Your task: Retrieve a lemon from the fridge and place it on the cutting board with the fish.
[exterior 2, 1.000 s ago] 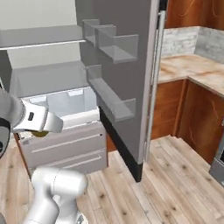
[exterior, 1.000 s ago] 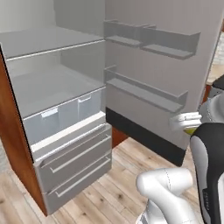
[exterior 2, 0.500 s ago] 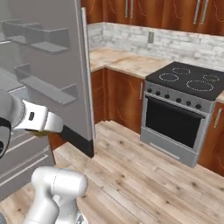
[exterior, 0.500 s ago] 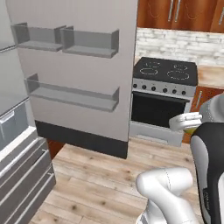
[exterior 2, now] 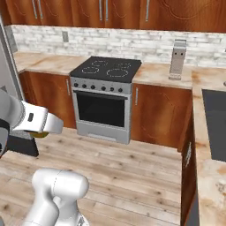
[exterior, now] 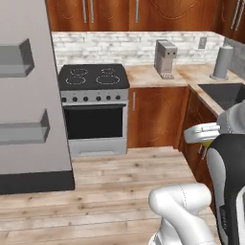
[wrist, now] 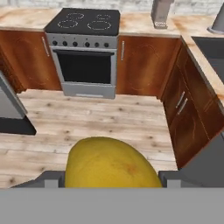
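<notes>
We carry the lemon [wrist: 113,162] across the kitchen, wedged between the jaws of our gripper [wrist: 113,177], which stands partly open around the fruit. The fridge [exterior: 28,95] door hangs open at our left; the stove [exterior 2: 108,95] lies ahead. The transport leg is under way, we judge; next we must find the cutting board. The arm is folded close to the base, hand held level.
</notes>
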### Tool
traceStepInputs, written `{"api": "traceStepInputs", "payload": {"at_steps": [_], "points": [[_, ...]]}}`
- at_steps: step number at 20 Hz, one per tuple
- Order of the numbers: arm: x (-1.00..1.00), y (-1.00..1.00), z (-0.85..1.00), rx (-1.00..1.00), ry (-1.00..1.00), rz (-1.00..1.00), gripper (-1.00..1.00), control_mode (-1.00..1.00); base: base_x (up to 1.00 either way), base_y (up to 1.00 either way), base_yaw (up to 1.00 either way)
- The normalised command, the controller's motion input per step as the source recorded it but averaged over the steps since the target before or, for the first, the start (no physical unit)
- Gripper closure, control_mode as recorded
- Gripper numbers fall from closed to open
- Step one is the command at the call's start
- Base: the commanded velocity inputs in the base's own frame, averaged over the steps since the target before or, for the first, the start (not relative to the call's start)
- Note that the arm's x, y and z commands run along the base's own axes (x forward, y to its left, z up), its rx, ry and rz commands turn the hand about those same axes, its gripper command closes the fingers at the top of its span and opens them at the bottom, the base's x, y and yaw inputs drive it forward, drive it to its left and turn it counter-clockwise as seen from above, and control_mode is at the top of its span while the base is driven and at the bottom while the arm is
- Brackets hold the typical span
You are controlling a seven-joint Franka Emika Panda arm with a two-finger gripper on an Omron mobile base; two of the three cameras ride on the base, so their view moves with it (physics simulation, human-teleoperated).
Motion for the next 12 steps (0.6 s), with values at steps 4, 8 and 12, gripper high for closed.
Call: {"api": "traceStepInputs", "payload": {"at_steps": [4,8,12], "points": [[0.00,0.00,0.00,0.00,0.00,0.00,1.00,1.00,0.40,-0.33,-0.30],[0.00,0.00,0.00,0.00,0.00,0.00,1.00,1.00,0.75,-0.33,-0.06],[0.00,0.00,0.00,0.00,0.00,0.00,1.00,1.00,1.00,-0.39,0.14]]}}
